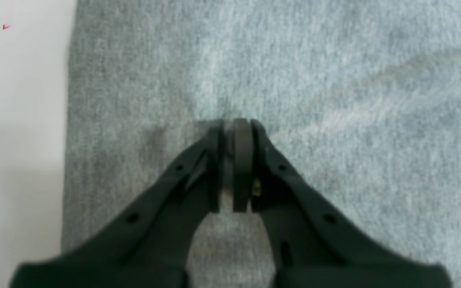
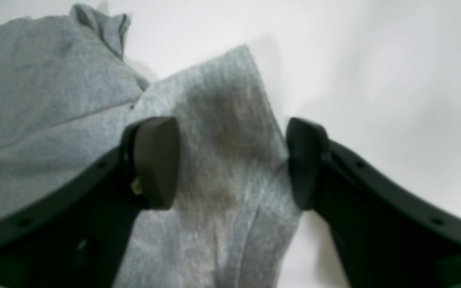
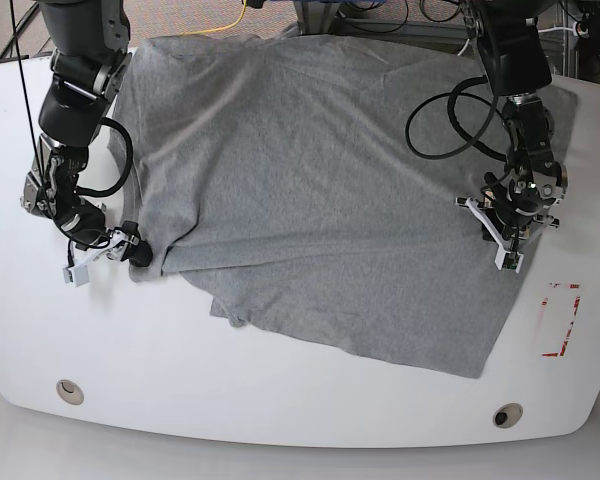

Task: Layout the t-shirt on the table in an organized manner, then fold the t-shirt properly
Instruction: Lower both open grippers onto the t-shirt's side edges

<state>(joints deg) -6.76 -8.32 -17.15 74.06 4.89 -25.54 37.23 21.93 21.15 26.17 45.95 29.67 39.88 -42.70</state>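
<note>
Left gripper (image 1: 236, 128) pinched together (arm reaching down); right gripper (image 2: 230, 160) fingers spread.

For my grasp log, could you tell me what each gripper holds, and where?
The left gripper is shut, pressing the t-shirt near its side edge; a pinch cannot be told. The right gripper is open around a sleeve, holding nothing.

No text, label, brand, number or sign could be read anywhere in the three views. The t-shirt (image 3: 310, 180) was plain grey with no print, and the red tape outline (image 3: 562, 320) near the right edge of the table (image 3: 280, 400) carried no lettering.
</note>
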